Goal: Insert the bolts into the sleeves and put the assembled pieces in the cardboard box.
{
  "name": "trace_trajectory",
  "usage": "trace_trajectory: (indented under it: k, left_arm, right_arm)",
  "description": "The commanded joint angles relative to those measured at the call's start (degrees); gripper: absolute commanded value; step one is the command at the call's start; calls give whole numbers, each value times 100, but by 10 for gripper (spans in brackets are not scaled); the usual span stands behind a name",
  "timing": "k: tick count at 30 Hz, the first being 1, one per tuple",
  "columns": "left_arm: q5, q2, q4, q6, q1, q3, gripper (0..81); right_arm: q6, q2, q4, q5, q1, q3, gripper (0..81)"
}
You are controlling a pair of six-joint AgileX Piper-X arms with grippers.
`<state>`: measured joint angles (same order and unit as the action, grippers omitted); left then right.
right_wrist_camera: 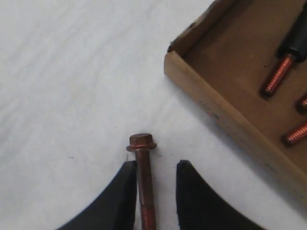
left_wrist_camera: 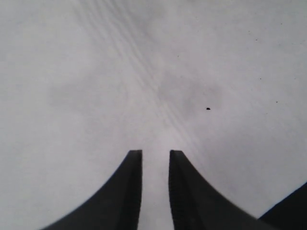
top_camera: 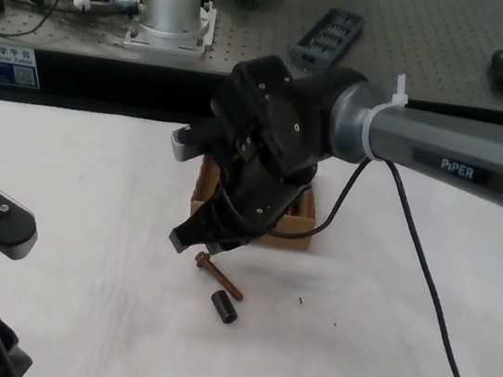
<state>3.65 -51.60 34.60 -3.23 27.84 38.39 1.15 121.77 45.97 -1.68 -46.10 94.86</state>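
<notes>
White cloth point(right_wrist_camera: 62, 72), flanged copper-coloured bolt point(right_wrist_camera: 144, 177)

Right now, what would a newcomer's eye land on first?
The right gripper straddles a copper bolt lying on the white cover. A black sleeve lies beside the bolt, and the cardboard box nearby already holds assembled pieces.

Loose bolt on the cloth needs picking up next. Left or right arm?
Right. The right claw is open around the bolt, beside the cardboard box. The left claw sits over bare cloth with nothing in it.
</notes>
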Motion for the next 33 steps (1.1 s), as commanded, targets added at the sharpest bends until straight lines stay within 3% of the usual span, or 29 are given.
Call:
trace_trajectory:
  k: [1, 14, 17, 20, 33]
  left_arm:
    - [7, 44, 132, -38, -18, 8, 150]
    - [7, 44, 130, -25, -18, 8, 150]
    - [21, 44, 130, -23, -18, 8, 150]
    - [254, 44, 130, -23, -18, 8, 150]
    - [452, 44, 82, 323, -18, 8, 150]
  right_arm:
    - [150, 175, -49, -16, 19, 1, 213]
    - [150, 463, 5, -32, 4, 1, 210]
    - [150, 460, 5, -32, 4, 1, 147]
    - [150, 460, 5, -32, 4, 1, 13]
    - [-25, 157, 519, -19, 4, 1, 36]
